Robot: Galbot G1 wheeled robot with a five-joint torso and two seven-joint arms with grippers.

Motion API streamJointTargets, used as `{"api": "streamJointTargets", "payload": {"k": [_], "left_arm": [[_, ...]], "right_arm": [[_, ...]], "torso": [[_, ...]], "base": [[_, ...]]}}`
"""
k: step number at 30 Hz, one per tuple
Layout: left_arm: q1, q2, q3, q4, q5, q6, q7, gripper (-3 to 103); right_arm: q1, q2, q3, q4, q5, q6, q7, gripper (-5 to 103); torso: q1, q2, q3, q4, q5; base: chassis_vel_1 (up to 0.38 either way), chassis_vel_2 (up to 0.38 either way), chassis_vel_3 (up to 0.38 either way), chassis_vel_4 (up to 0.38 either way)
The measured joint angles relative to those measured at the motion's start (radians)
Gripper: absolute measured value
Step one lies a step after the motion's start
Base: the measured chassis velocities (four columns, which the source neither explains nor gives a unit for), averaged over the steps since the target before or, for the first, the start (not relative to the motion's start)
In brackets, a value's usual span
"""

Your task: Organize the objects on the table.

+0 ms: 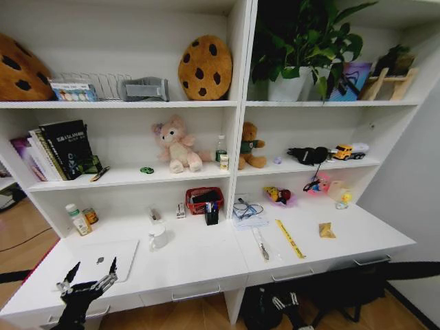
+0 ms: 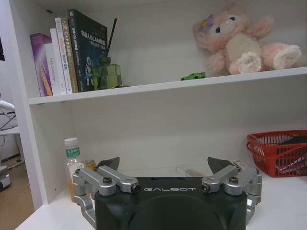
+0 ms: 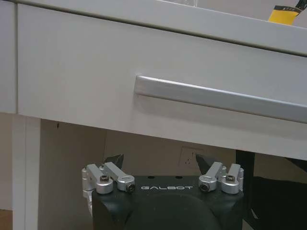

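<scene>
White worktop (image 1: 199,265): smooth, carried the clutter; shallow drawers ran under its front edge.
Laptop (image 1: 103,259): silver, lid shut, lay flat at the left front of the worktop, just beyond the left gripper.
Left gripper (image 1: 89,275): hovered well above the left front corner, fingers spread wide, holding nothing.
Right gripper (image 3: 159,162): hung below the worktop's edge, facing a drawer handle (image 3: 218,97); fingers spread, nothing held.
Bottle (image 1: 78,219): green label, stood upright at the left back, near the shelf wall.
Mug (image 1: 158,237): white, stood mid-worktop, apart from the laptop.
Ruler (image 1: 290,238): yellow, lay on the right half; a tan scrap (image 1: 326,230) sat farther right.
Thin tool (image 1: 261,244): lay just left of the ruler.
Step in hand: probably the right gripper rising toward the worktop.
Doing it well: the fingers would need to clear the drawer handle and the front edge.
</scene>
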Motion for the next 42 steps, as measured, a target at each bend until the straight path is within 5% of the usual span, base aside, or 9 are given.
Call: {"api": "streamJointTargets", "payload": {"k": [2,3,9,16,23,30,37,42], "left_arm": [[0.000,0.000,0.000,0.000,0.000,0.000,0.000,100],[0.000,0.000,0.000,0.000,0.000,0.000,0.000,100],[0.000,0.000,0.000,0.000,0.000,0.000,0.000,100],[0.000,0.000,0.000,0.000,0.000,0.000,0.000,100],[0.000,0.000,0.000,0.000,0.000,0.000,0.000,100],[0.000,0.000,0.000,0.000,0.000,0.000,0.000,100],[0.000,0.000,0.000,0.000,0.000,0.000,0.000,100],[0.000,0.000,0.000,0.000,0.000,0.000,0.000,100]], "right_arm": [[-0.002,0.000,0.000,0.002,0.001,0.000,0.000,86],[-0.048,-0.007,0.010,0.067,0.021,-0.009,0.000,96],[-0.150,-0.032,0.033,0.225,0.085,-0.039,0.004,100],[-0.574,-0.119,0.102,0.686,0.273,-0.035,0.032,100],[-0.724,-0.082,0.157,0.918,0.286,-0.025,0.097,100],[-0.666,-0.079,0.330,1.120,0.375,-0.119,0.146,100],[-0.560,-0.217,0.527,1.330,0.568,-0.427,0.235,100],[-0.553,-0.245,0.542,1.325,0.581,-0.477,0.233,100]], "torso": [[0.000,0.000,0.000,0.0000,0.0000],[0.000,0.000,0.000,-0.0002,0.0001],[0.000,0.000,0.000,-0.0001,0.0003],[0.000,0.000,0.000,-0.0004,-0.0003],[0.000,0.000,0.000,-0.0004,0.0000],[0.000,0.000,0.000,-0.0003,0.0003],[0.000,0.000,0.000,0.0002,-0.0002],[0.000,0.000,0.000,-0.0002,-0.0001]], "base": [[0.000,0.000,0.000,0.000],[0.000,0.000,0.000,0.000],[0.000,0.000,0.000,0.000],[0.000,0.000,0.000,0.000],[0.000,0.000,0.000,0.000],[0.000,0.000,0.000,0.000],[0.000,0.000,0.000,0.000],[0.000,0.000,0.000,0.000]]}}
